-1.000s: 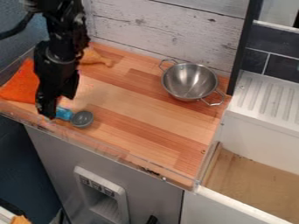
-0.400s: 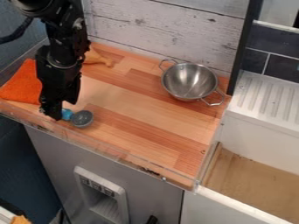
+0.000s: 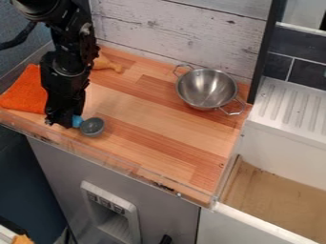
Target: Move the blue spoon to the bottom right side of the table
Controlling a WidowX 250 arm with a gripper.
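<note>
Partly, the tool (image 3: 60,122) hides the spoon (image 3: 92,127) and orange cloth (image 3: 25,93); I can't tell its grip. A metal bowl (image 3: 207,89) sits apart.

Bright orange cloth (image 3: 25,93).

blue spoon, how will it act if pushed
The blue spoon will probably keep its shape, its bowl looking rigid. The rounded bowl might rock or swivel when pushed, and its smooth-looking surface may slide easily over the wooden tabletop.

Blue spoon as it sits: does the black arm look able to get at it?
Probably yes: the pincer is low, right at the blue handle of the spoon. I see nothing wedged between them, and the orange cloth lies off to one side.
</note>
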